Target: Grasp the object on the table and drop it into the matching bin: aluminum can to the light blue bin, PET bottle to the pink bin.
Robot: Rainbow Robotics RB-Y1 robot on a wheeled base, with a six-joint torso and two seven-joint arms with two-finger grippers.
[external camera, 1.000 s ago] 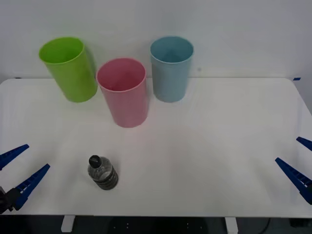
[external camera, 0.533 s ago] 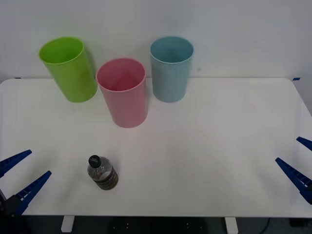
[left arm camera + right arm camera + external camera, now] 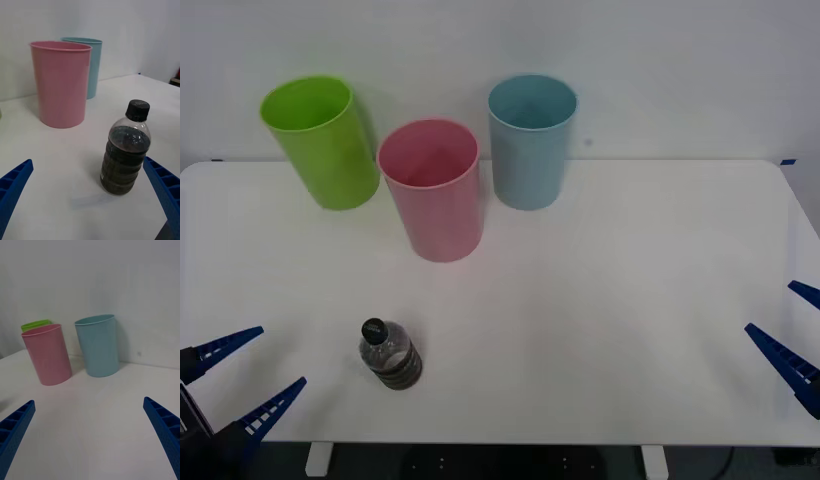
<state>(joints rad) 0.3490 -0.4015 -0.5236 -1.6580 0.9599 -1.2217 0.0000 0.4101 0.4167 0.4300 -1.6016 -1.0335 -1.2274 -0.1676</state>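
A small clear PET bottle [image 3: 390, 354] with a black cap and dark ribbed body stands upright on the white table [image 3: 610, 290], near its front left. In the left wrist view the bottle [image 3: 126, 150] is close ahead. My left gripper [image 3: 248, 384] is open at the table's front left corner, left of the bottle and apart from it. The pink bin [image 3: 432, 188] stands behind the bottle, and the light blue bin [image 3: 530, 140] is to its right, farther back. At the right edge my right gripper [image 3: 792, 330] hangs open, far from the bottle.
A lime green bin [image 3: 322, 140] stands at the back left, beside the pink one. A white wall rises behind the table. The right wrist view shows the pink bin [image 3: 47, 354] and light blue bin [image 3: 98, 345] across bare tabletop.
My left gripper has moved right and a little down toward the bottle. The bottle, the bins and the right gripper have stayed put.
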